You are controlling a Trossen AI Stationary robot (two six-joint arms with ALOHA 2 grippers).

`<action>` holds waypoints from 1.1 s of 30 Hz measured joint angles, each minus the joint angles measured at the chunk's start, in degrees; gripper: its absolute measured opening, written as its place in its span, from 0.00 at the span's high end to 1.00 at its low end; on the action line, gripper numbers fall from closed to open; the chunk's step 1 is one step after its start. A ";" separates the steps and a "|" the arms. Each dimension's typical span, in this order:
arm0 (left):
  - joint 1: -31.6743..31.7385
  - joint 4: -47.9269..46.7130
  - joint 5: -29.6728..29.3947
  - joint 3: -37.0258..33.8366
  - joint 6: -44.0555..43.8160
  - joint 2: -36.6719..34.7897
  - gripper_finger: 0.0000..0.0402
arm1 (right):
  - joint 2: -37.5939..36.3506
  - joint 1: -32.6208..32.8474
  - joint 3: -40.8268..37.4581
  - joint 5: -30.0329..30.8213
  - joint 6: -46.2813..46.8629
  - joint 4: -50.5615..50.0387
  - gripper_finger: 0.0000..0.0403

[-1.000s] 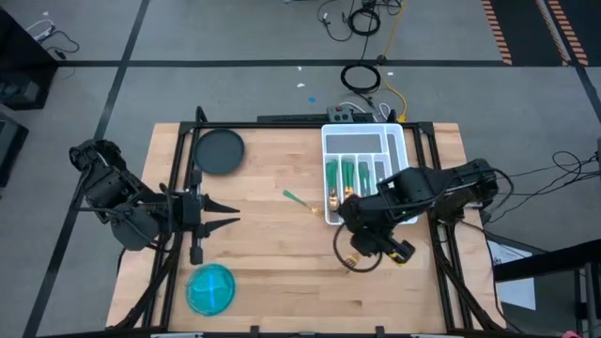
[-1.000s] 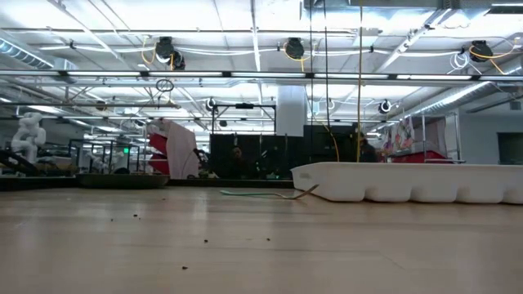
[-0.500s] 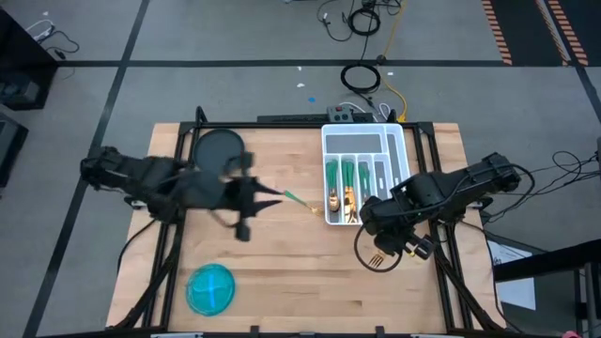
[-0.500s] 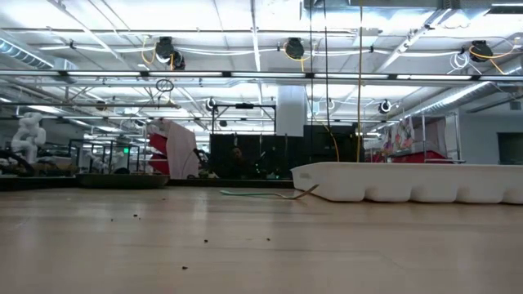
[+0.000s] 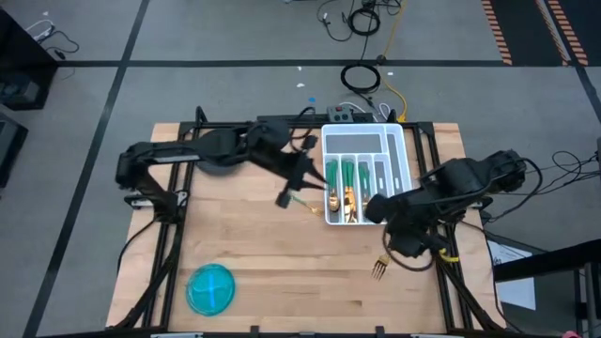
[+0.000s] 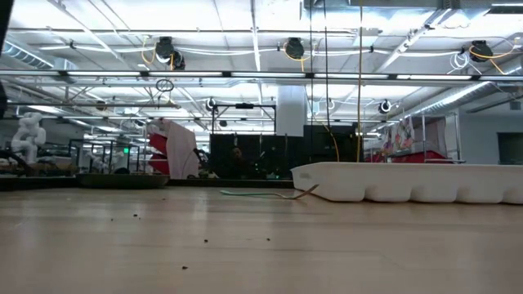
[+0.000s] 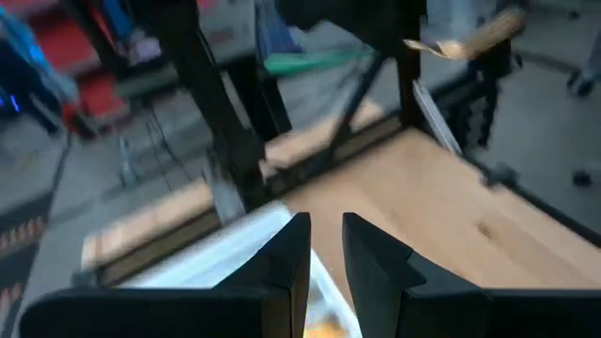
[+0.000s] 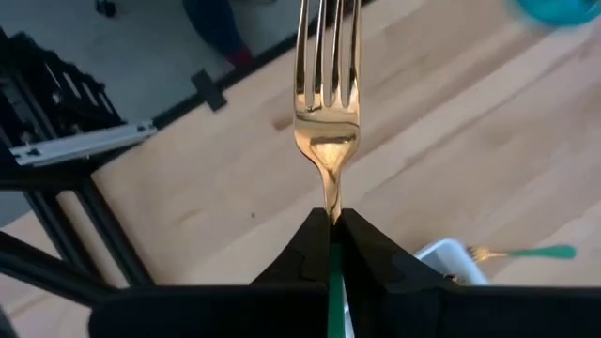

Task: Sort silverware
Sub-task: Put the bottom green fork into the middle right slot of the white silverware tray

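The right gripper [image 5: 394, 255] is over the wooden table [image 5: 282, 272], near the front right corner of the white compartmented tray [image 5: 363, 141]. Its 2 fingers are pressed together on the neck of a fork [image 8: 328, 113] (gold head, green handle), and the tines [image 5: 379, 268] point toward the front edge of the table. In the right wrist view the fork stands straight out from the closed fingers [image 8: 305, 253], above the bare wood.

The left gripper [image 5: 310, 174] is stretched across the table and hangs just beside the left wall of the tray. In the left wrist view its fingers [image 7: 286, 258] have only a narrow gap between them, with nothing inside.

1 utensil [image 5: 299, 200] with a green handle lies alone on the table, between the left gripper and the tray; the low view shows it flat on the wood [image 6: 261, 193], close to the tray wall [image 6: 409, 181]. Other silverware [image 5: 347, 178] lies in the long compartments of the tray, with gold heads toward the front.

A round blue bowl [image 5: 210, 288] sits near the front left of the table, and a dark round plate [image 5: 218, 150] is at the back left.
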 joint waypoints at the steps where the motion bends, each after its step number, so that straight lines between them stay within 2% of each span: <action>1: 0.48 3.28 1.07 0.01 -0.16 1.24 0.81 | -0.01 0.09 0.88 -0.01 0.16 0.01 1.00; 5: 0.97 12.82 2.80 0.02 2.02 6.25 0.81 | -0.01 0.29 2.35 -0.01 0.14 0.03 1.00; 11: -0.04 14.84 3.03 0.34 7.53 10.83 0.81 | 0.01 0.00 2.37 -0.21 -2.26 -0.03 1.00; 16: -0.76 15.63 3.04 0.57 7.80 11.00 0.74 | 0.09 -1.53 2.37 -0.74 -5.35 0.01 1.00; 24: -2.42 18.92 0.90 0.59 15.80 11.00 0.58 | 1.37 -6.27 2.22 -5.41 -12.40 3.75 1.00; 27: -3.06 18.68 -0.07 0.59 18.98 11.00 0.56 | 1.73 -7.49 2.22 -5.90 -14.36 4.97 1.00; 33: -3.25 20.87 -0.43 0.60 19.27 11.97 0.56 | 2.61 -9.12 2.20 -6.22 -18.45 6.15 1.00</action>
